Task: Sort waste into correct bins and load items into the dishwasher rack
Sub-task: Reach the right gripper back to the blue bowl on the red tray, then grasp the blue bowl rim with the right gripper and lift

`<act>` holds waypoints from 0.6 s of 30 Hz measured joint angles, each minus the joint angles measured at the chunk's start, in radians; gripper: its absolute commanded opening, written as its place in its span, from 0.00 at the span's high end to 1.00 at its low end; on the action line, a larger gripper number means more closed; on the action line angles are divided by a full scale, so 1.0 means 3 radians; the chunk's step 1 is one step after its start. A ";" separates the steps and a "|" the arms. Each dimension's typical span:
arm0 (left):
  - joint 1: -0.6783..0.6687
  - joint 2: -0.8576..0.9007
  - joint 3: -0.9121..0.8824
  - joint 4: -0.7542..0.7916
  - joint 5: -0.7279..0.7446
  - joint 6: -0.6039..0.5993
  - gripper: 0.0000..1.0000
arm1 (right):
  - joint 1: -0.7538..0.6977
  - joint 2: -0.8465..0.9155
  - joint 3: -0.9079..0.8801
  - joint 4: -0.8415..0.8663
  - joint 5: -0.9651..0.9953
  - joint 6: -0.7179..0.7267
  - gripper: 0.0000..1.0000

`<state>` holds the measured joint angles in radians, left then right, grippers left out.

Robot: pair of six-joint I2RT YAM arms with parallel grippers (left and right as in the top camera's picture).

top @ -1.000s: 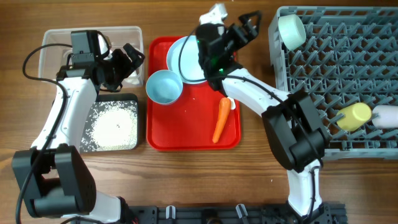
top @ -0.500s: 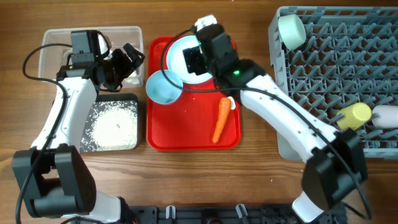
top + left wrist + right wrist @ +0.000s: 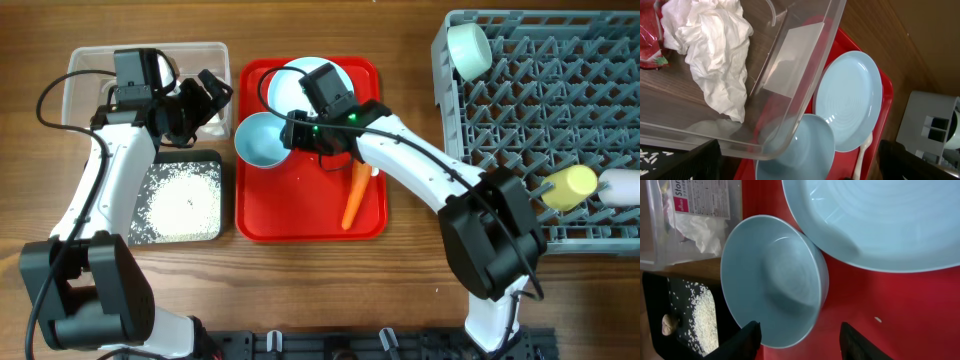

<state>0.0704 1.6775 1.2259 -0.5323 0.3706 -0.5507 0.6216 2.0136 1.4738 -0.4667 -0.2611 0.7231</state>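
Observation:
A light blue bowl (image 3: 262, 140) sits at the left of the flat red serving tray (image 3: 300, 215), beside a light blue plate (image 3: 296, 78). My right gripper (image 3: 298, 135) is open and empty. In the right wrist view its fingers (image 3: 802, 342) straddle the bowl's rim (image 3: 772, 280). An orange carrot (image 3: 354, 195) and a white spoon (image 3: 372, 168) lie on the tray. My left gripper (image 3: 205, 100) is open and empty over the edge of the clear tub (image 3: 90, 60), which holds crumpled white paper (image 3: 715, 45) and a red wrapper (image 3: 647, 45). The grey rack (image 3: 540, 130) holds a pale cup (image 3: 468, 48) and a yellow cup (image 3: 570, 187).
The black tray (image 3: 185, 225) in front of the tub holds white rice (image 3: 185, 200) and a small brown lump (image 3: 669, 322). A pale object (image 3: 622, 187) lies at the rack's right edge. Bare wooden table lies between the red tray and the rack.
My right arm has swung from the back, near the rack, down and left to the bowl on the red tray. The left arm has not moved.

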 measured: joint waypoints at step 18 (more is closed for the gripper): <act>0.0001 0.0000 0.0000 0.0000 0.0001 0.0000 0.00 | 0.0043 0.0345 0.0000 0.0114 0.0172 0.0107 0.96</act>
<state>0.0708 1.6775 1.2259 -0.5323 0.3710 -0.5507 0.6346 2.1170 1.4738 -0.4324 -0.2096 0.7551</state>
